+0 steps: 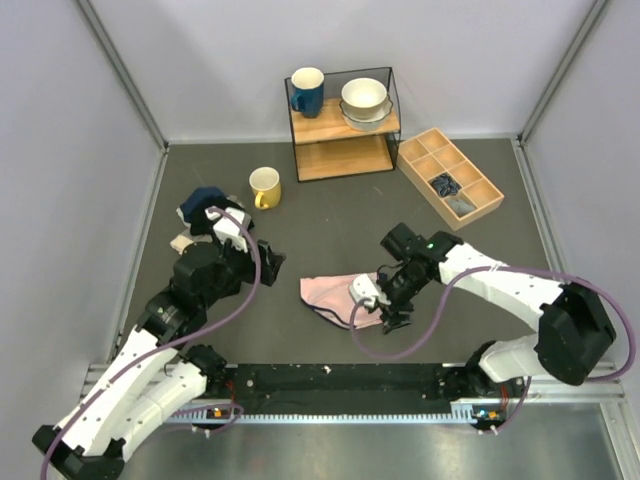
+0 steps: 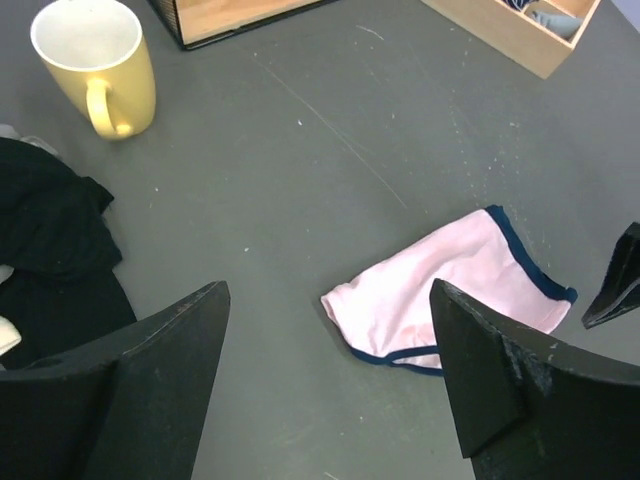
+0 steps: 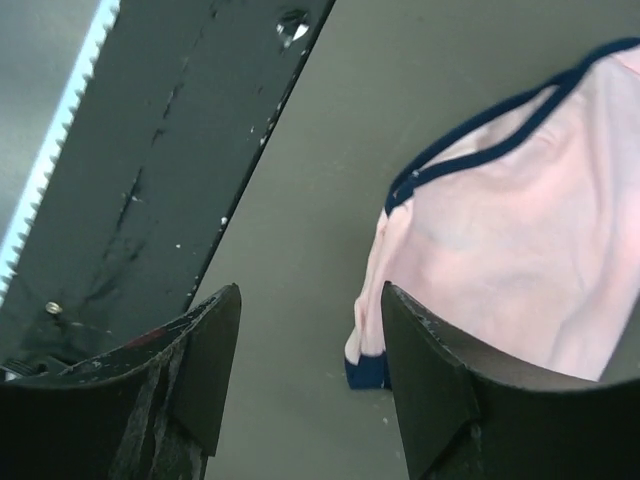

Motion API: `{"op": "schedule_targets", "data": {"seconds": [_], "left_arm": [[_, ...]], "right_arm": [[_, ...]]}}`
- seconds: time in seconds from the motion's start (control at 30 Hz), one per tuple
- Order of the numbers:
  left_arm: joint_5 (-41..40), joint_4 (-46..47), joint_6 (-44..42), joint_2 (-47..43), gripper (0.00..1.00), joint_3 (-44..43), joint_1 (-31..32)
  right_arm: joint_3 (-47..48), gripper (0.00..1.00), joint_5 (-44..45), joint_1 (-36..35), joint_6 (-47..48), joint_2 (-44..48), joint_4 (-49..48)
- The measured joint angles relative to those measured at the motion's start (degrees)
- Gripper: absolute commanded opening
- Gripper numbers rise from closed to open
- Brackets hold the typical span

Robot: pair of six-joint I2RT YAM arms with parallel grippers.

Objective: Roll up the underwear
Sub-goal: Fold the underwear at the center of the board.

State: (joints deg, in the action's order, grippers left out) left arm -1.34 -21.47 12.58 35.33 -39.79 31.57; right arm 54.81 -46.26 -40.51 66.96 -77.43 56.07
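Observation:
The underwear [image 1: 328,296] lies loosely flat on the grey table between the two arms: light-pink briefs with thin navy edging. In the left wrist view the underwear [image 2: 450,285] sits just right of centre. My left gripper [image 1: 268,262] hovers to its left, and this left gripper [image 2: 330,288] is wide open with only bare table and the fabric's left corner between its fingers. My right gripper [image 1: 392,315] is at the garment's right end. The right gripper [image 3: 310,290] is open and empty, with the underwear [image 3: 520,240] beside its right finger.
A yellow mug [image 1: 265,187] and a heap of black garments [image 1: 205,208] sit at the back left. A wire shelf [image 1: 340,140] with a blue mug and bowls stands at the back. A wooden compartment tray [image 1: 450,178] is at the back right. A black rail [image 1: 340,378] runs along the near edge.

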Motion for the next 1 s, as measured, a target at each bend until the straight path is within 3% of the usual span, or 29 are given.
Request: {"op": "schedule_targets", "data": {"seconds": [0.17, 0.3, 0.5, 0.67, 0.83, 1.0], "left_arm": [[3.8, -2.2, -0.2, 1.3, 0.81, 0.1, -0.1], [8.4, -1.7, 3.4, 0.3, 0.79, 5.5, -0.1], [15.3, 4.2, 10.2, 2.0, 0.64, 12.1, -0.1], [22.7, 14.2, 15.8, 12.2, 0.52, 12.6, -0.1], [30.6, 25.1, 20.7, 25.4, 0.44, 12.5, 0.1], [34.2, 31.7, 23.8, 36.2, 0.38, 10.8, 2.7]], "right_arm": [[-2.9, 0.52, 8.2, -7.5, 1.5, -2.0, -5.6], [-4.7, 0.52, 14.2, -10.4, 1.4, -3.8, -10.4], [-6.1, 0.47, 19.8, -11.4, 0.3, -7.7, -15.1], [-8.2, 0.36, 22.9, -12.4, -0.2, -9.0, -18.1], [-8.7, 0.14, 24.6, -13.6, -1.2, -9.1, -20.3], [-8.7, 0.07, 25.5, -13.7, -2.7, -9.1, -21.7]]}}
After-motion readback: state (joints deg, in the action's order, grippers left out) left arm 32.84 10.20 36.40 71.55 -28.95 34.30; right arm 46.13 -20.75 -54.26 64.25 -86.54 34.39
